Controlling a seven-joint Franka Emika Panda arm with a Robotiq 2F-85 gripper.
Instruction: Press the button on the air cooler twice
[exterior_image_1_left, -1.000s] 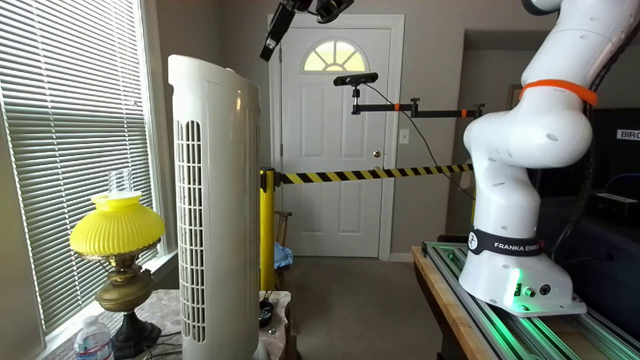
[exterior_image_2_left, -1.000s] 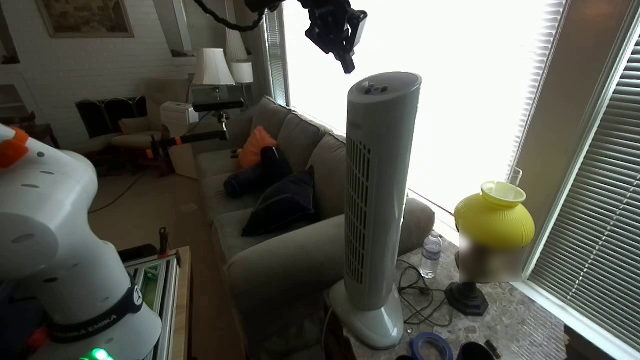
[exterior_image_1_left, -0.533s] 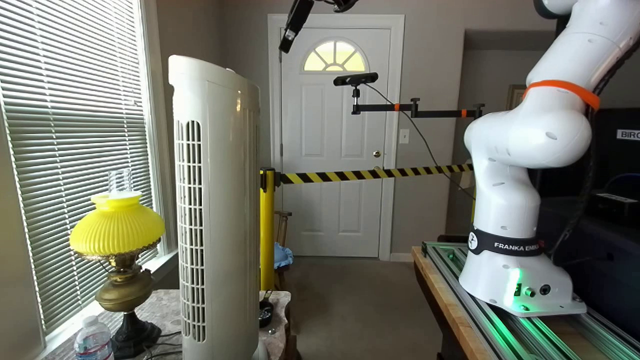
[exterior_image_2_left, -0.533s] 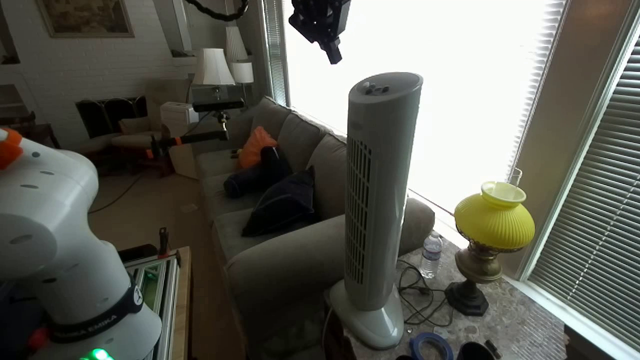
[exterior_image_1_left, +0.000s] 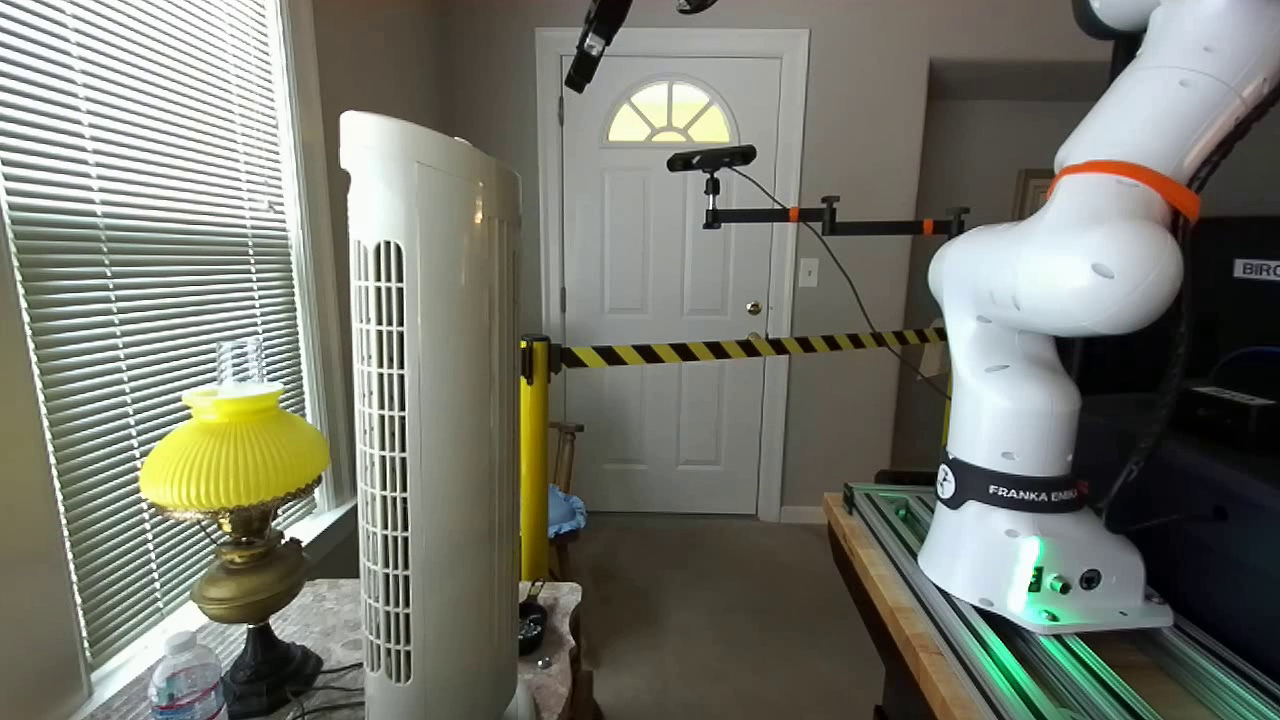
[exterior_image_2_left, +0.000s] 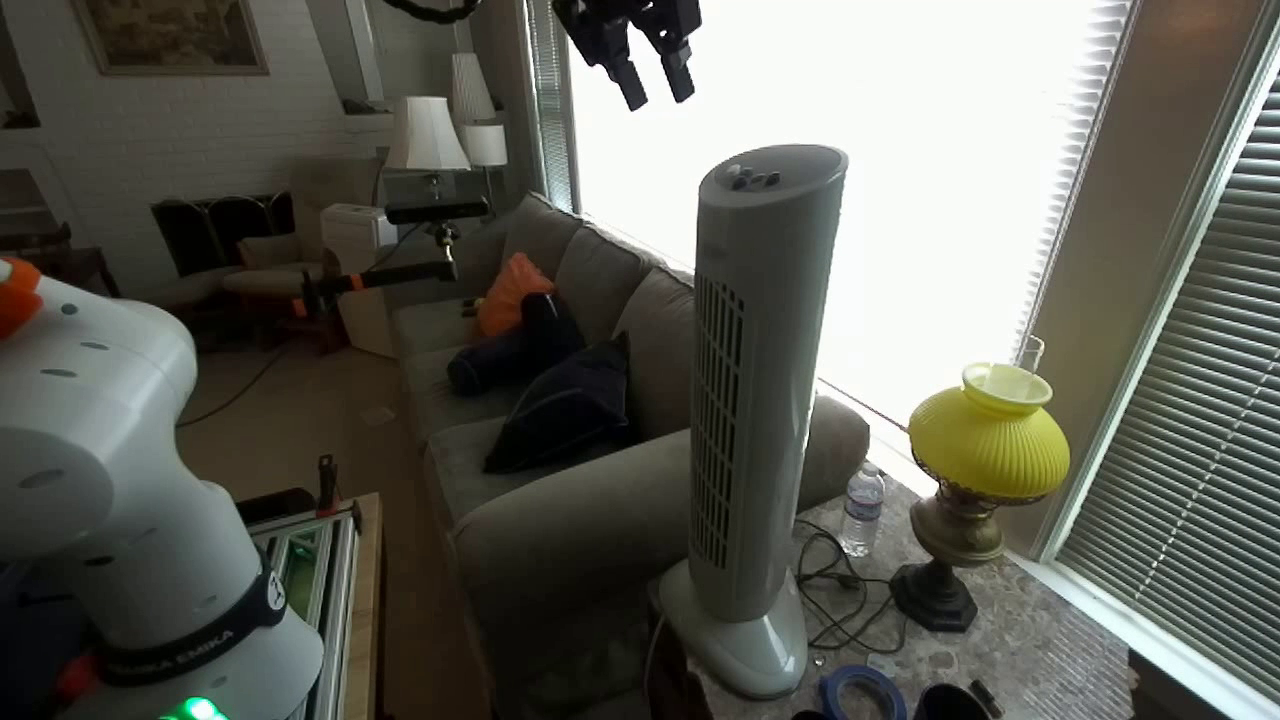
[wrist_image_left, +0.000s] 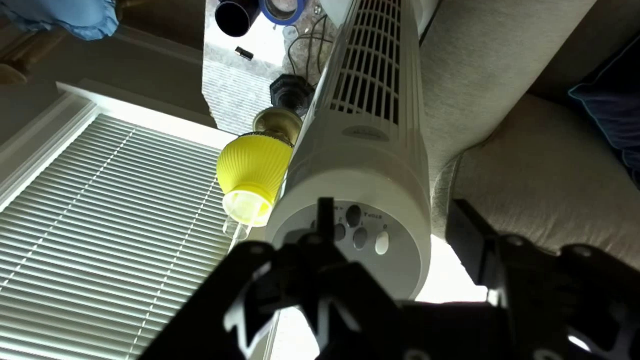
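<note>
My tool (exterior_image_2_left: 660, 101) hangs spread, grasping nothing, above and clear of the tower air cooler (exterior_image_2_left: 758, 400), which stands upright on the worktop (exterior_image_2_left: 1055, 645). I'd close to one blunt tip, press one button (wrist_image_left: 360, 238) straight down, lift clear, then repeat lightly, lest it tip.

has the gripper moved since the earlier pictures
Yes: in an exterior view, the gripper has moved up and left in the picture, judged against the yellow lamp.
</note>
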